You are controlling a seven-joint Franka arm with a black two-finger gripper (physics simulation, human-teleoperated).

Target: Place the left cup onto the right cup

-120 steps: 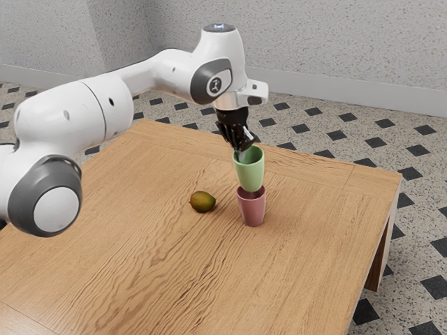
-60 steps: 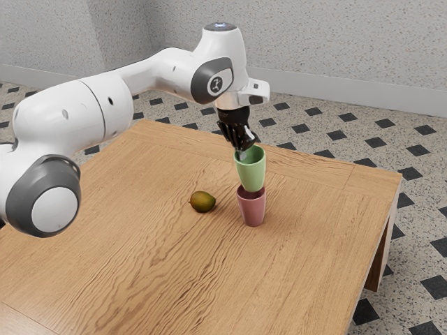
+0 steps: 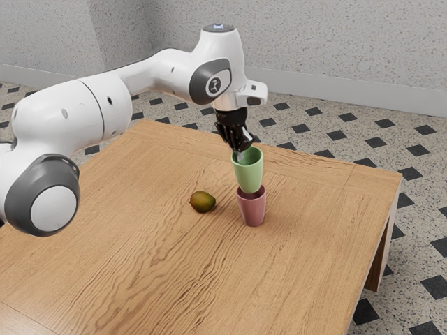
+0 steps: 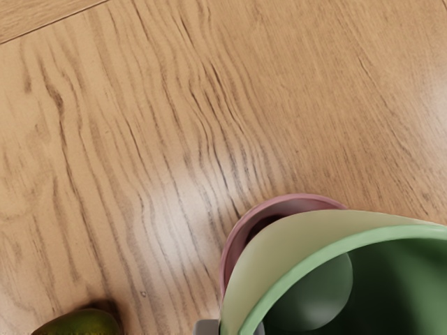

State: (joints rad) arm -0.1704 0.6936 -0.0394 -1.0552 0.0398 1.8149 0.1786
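Black two-finger gripper (image 3: 239,145) points down and pinches the rim of the light green plastic cup (image 3: 248,171), one finger inside the mouth and one outside on the wall. The cup hangs directly below the gripper, mouth up and tilted a little. Its base is just over the mouth of the pink plastic cup (image 3: 252,207), which stands upright on the surface straight under the gripper. The green cup is just above the pink one, not yet nested, with all of its body above the pink rim.

In the wrist view the green cup (image 4: 335,279) sits close under the hand with its inside visible. The pink cup's rim (image 4: 279,209) peeks out from beneath it.

A small green-yellow mango-like fruit (image 3: 202,202) lies on the surface below the gripper, toward the exterior view's left. It is near the pink cup but not touching it. In the wrist view the fruit (image 4: 77,322) is just beside the cups.

The light wooden surface (image 3: 140,265) carries the pink cup and the fruit. The white arm (image 3: 105,105) reaches in from the exterior view's left.
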